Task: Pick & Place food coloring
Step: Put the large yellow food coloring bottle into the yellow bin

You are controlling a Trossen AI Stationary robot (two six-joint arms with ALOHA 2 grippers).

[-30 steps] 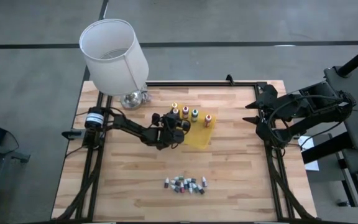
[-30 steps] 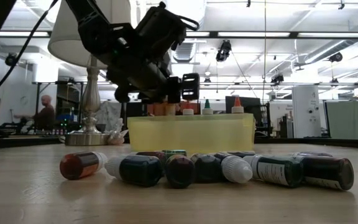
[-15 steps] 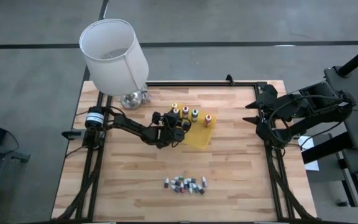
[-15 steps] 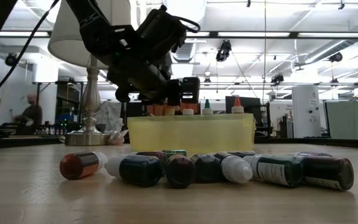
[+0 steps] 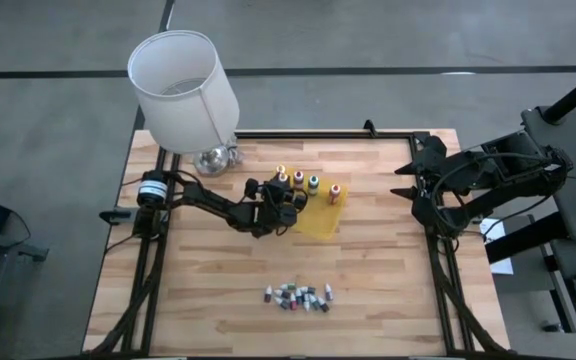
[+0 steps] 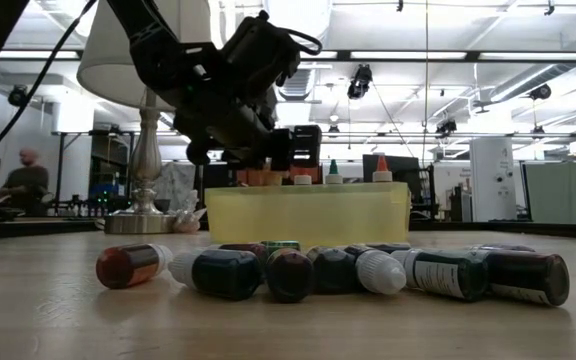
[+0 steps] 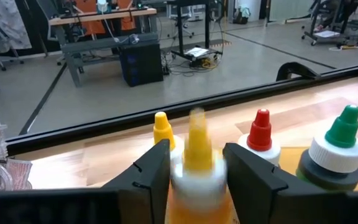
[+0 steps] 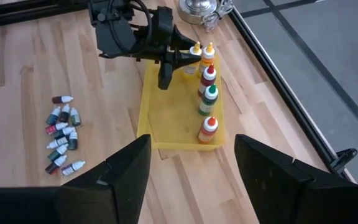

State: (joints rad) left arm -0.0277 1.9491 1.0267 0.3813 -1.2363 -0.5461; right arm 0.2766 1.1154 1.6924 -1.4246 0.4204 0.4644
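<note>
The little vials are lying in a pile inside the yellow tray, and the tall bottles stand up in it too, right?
Not quite. The little vials lie in a pile on the bare wooden table, in front of the yellow tray and apart from it, not inside it. The high view shows this. The tall bottles do stand upright in the tray.

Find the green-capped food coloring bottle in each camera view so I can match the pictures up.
High view: green-capped bottle at centre, on the yellow tray's far edge.
Low view: green tip just right of centre, above the tray wall.
Left wrist view: at the right edge.
Right wrist view: mid-row.
Shared landmark: the yellow tray.
</note>
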